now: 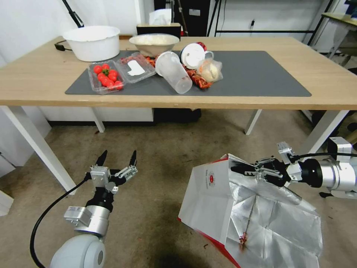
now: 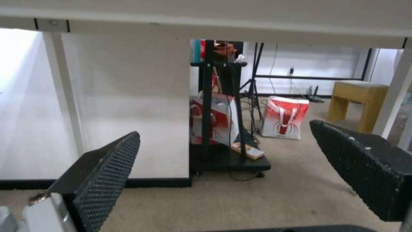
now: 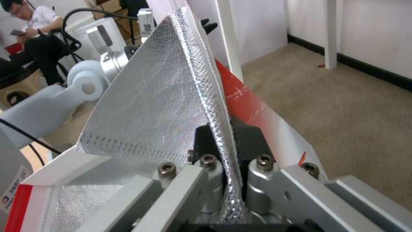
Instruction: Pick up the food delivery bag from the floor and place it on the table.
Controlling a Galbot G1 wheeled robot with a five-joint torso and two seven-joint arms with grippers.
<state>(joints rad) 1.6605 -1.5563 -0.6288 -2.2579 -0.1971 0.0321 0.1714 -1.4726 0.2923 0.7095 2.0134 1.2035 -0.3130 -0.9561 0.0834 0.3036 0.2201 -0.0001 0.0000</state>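
Note:
The food delivery bag (image 1: 208, 201), white with red trim, a small round red logo and a crinkled silver foil lining, tilts over the stained floor (image 1: 156, 171) at the lower right. My right gripper (image 1: 243, 169) is shut on the top rim of the bag; in the right wrist view the foil edge (image 3: 201, 87) runs between the two jaws. My left gripper (image 1: 117, 158) is open and holds nothing, low over the floor at the lower left, its fingers (image 2: 107, 170) pointing under the table. The light-wood table (image 1: 327, 80) with its dark grey mat (image 1: 256, 74) stands just ahead.
The mat's left half carries a tray of tomatoes (image 1: 106, 76), a tipped plastic cup (image 1: 173, 72), bowls and a small clear bag of food (image 1: 211, 70). A white tub (image 1: 93, 41) stands at the back left. White table legs (image 1: 37, 145) flank the floor space. A black cart (image 2: 221, 112) stands beyond the table.

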